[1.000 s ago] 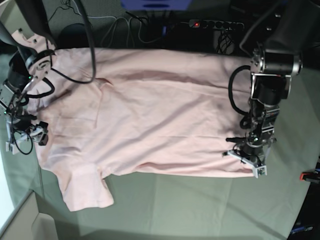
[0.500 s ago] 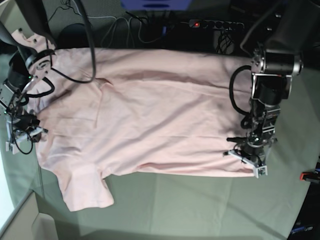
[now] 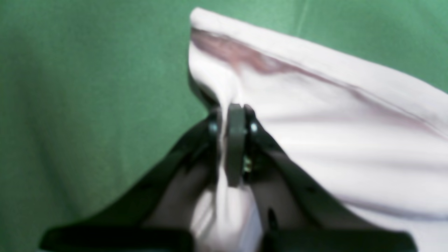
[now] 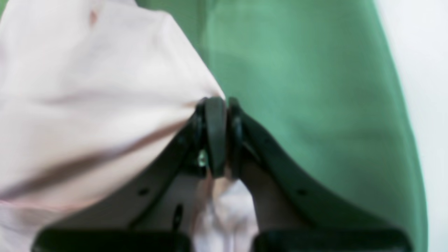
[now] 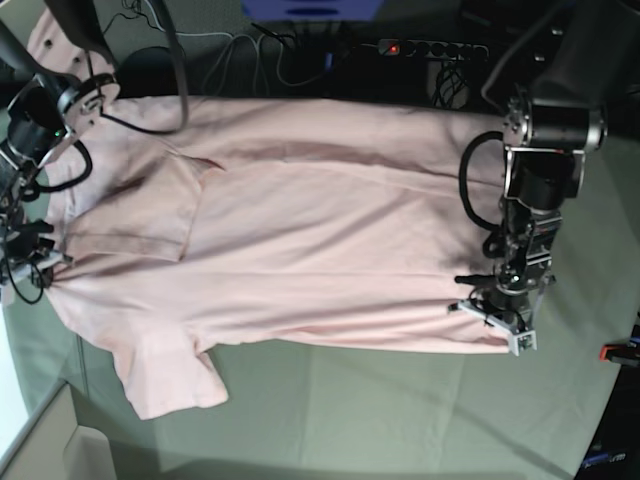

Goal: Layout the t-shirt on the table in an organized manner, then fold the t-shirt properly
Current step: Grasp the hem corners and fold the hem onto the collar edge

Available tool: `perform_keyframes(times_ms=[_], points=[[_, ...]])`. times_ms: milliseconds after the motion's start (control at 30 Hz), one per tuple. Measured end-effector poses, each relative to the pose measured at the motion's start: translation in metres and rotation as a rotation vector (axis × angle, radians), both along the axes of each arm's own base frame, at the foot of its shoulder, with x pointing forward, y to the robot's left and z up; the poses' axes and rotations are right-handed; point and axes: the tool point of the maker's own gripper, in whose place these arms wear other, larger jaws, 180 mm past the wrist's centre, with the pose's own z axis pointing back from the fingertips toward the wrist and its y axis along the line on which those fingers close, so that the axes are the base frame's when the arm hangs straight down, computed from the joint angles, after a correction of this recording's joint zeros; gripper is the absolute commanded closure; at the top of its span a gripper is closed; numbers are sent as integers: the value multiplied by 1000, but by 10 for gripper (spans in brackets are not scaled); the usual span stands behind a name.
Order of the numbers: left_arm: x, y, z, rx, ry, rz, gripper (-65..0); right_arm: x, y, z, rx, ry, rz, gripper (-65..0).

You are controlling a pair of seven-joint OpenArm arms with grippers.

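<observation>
t-shirt [image 5: 300, 230] lengthwise across table [image 5: 400, 410], both hands clamped on its ends

The table [image 5: 400, 420] is wide and flat, with a soft grey-green cloth over it. The cloth has a few creases. 1 big pale pink t-shirt [image 5: 300, 240] lies right on the table, spread out flat with some wrinkles. 1 short sleeve [image 5: 170, 375] sticks out toward the near edge.
</observation>
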Motion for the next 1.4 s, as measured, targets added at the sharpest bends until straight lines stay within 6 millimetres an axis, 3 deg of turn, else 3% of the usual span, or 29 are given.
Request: perform_keyframes(times_ms=[433,533,633,767,900,1000,1267,1400], points=[[-7,-8,8,-6,12,-32,0,-24,3,-20,11,52,-8,0],[-10,-7,32,-6,-23,-47,0,-21,8,-19,14,42,-4,0],[-11,0,60,-28,-70,-28,0,-30,6,-16,-4,25,-23,0],[-29,13,74,-48,-65,10,0,-42,11,-15,-34,37,-29,0],[-46,16,80,-47,-58,17,0,-47,13,1,-80,-4,-34,0],[-59,21,85,-41,-74,27,0,-65,15,3,-63,-28,-47,0],[-107,16,72,-7,-30,0,0,-115,11,9,-48,-61,-75,0],[-128,13,57,-6,6,-2,0,-144,11,-5,-42,-1,-78,0]])
